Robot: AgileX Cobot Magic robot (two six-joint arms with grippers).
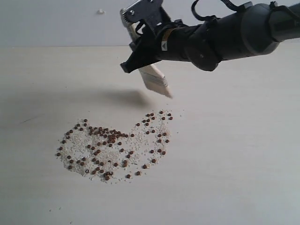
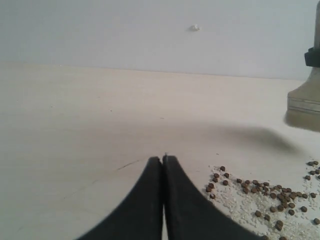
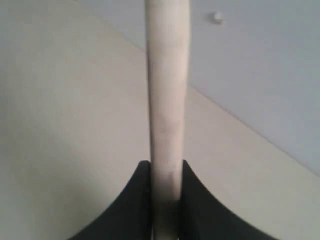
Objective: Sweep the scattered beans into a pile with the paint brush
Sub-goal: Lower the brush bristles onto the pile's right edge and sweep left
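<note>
The beans (image 1: 112, 145) lie on the pale table in a loose, flat crescent of reddish-brown dots and off-white grains, far wider than the brush head. My right gripper (image 1: 138, 55) is shut on the paint brush (image 1: 154, 79), which hangs tilted above the table just beyond the crescent's far right tip, bristles down and clear of the surface. The right wrist view shows its wooden handle (image 3: 166, 90) clamped in the right gripper (image 3: 166, 167). My left gripper (image 2: 163, 159) is shut and empty, raised well above the table; the brush head (image 2: 304, 102) shows at that view's edge. The exterior view does not show the left gripper.
A grey wall (image 1: 56, 23) rises at the table's far edge, with a small white speck (image 1: 100, 11) on it. A thin dark scratch (image 1: 28, 119) marks the table to the left of the beans. The brush casts a soft shadow (image 1: 124, 97).
</note>
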